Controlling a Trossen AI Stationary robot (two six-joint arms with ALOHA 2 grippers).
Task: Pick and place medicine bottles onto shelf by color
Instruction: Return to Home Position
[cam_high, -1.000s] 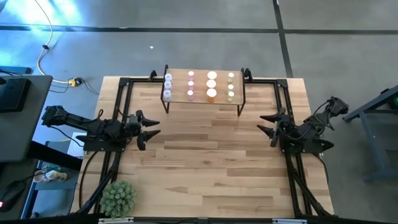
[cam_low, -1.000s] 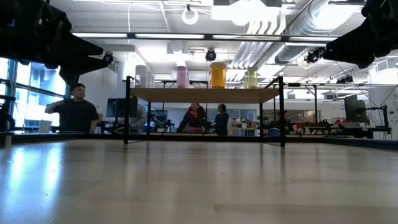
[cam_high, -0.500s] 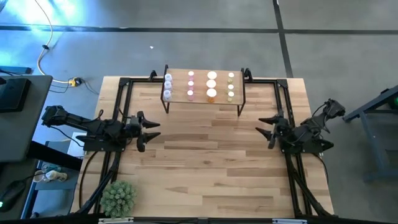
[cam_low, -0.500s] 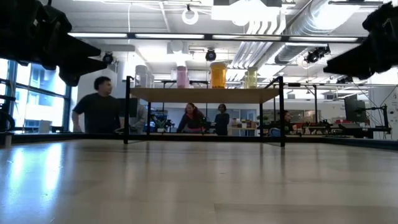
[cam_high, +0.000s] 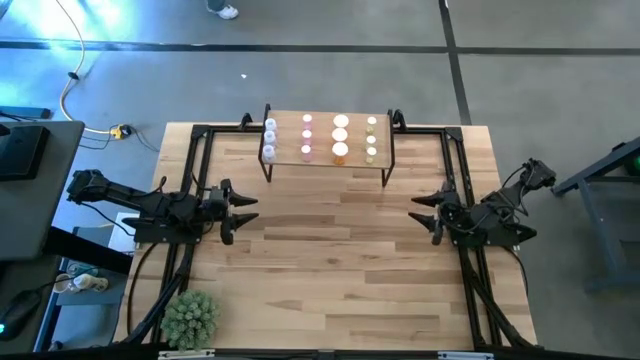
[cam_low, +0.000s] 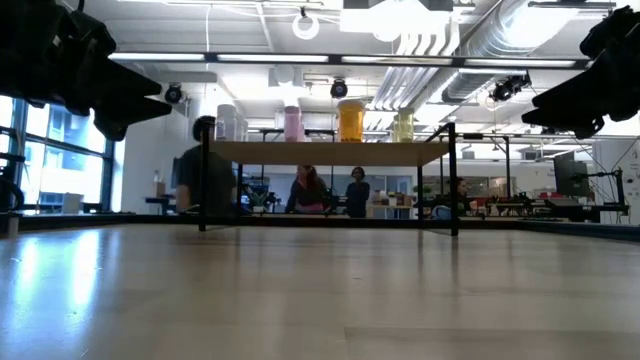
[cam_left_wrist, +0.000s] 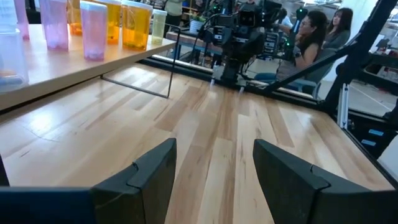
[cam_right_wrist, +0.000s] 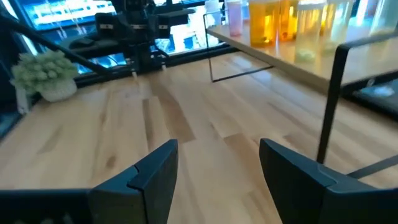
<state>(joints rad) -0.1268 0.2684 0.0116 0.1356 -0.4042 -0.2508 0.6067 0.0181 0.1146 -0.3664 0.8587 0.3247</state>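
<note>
We see bright ceiling lights (cam_low: 300, 22) overhead; their glare sheens the tabletop (cam_low: 45, 272) beneath the left gripper (cam_low: 128, 100), which shows as dark silhouette.

This is an open-plan robotics lab or tech workshop. Bare silver ducts (cam_low: 440, 40) and strip lights (cam_low: 180, 56) run under a high ceiling. Tall windows (cam_low: 40, 160) stand at the left. People (cam_low: 312, 190) sit among desks and screens beyond the far edge of the wooden bench (cam_high: 330, 260). The floor (cam_high: 300, 70) is grey concrete, with a loose cable (cam_high: 73, 76) lying on it.

orange bottles (cam_low: 351, 122), pink bottles (cam_low: 293, 124), light-wood shelf (cam_low: 330, 151)
</note>
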